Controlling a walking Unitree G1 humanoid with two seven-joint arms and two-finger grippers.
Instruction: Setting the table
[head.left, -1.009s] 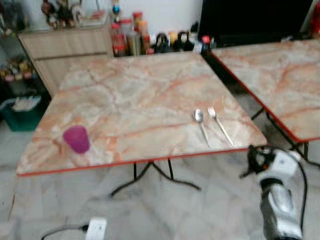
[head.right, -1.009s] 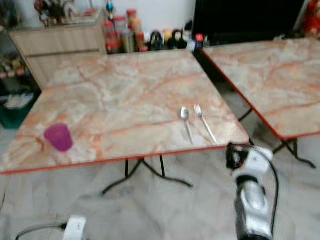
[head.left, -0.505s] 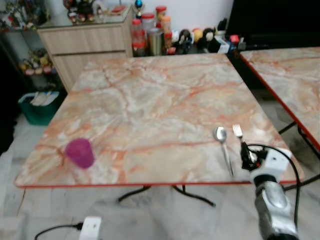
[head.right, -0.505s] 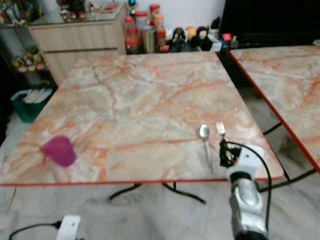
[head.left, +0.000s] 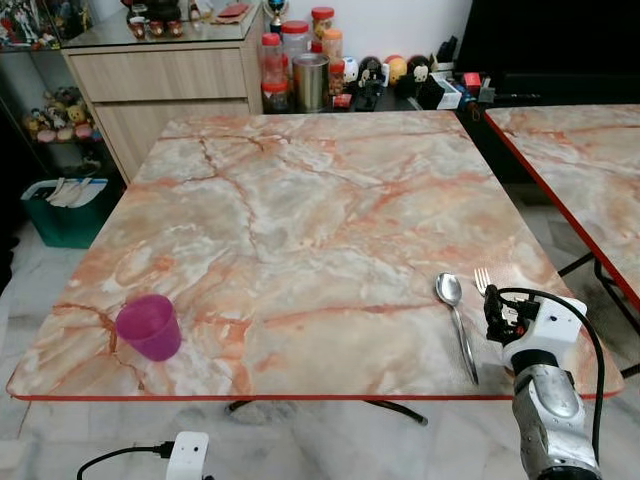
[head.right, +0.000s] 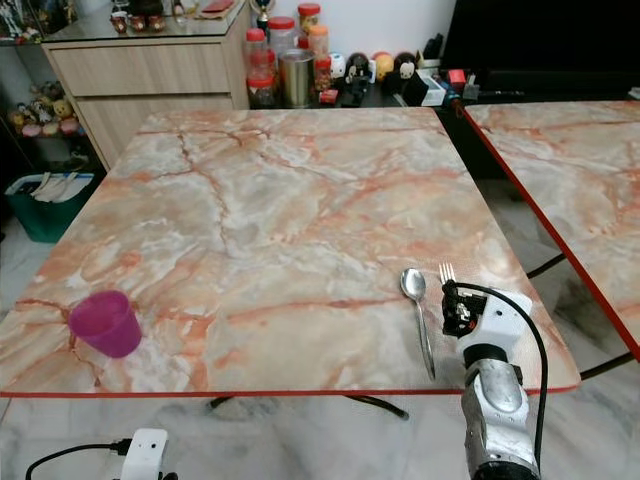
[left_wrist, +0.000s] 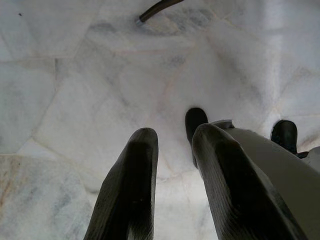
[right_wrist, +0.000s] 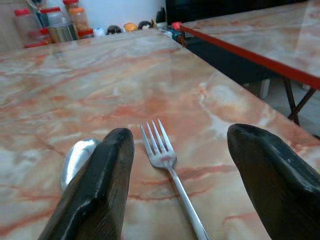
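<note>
— What's nearest?
— At lower right, the right claw, black fingers spread wide, straddles a shiny steel fork lying flat on the worktop. A steel spoon lies just beside it, parallel.

— And the surface?
— Glossy marble-patterned, peach with orange veins, edged in red. A translucent magenta cup stands upright at lower left, well apart from the cutlery.

— Farther off?
— A second matching table at right; a wooden cabinet and jars along the top.

— The other arm?
— The left claw hangs over pale marble floor, fingers slightly apart.
</note>
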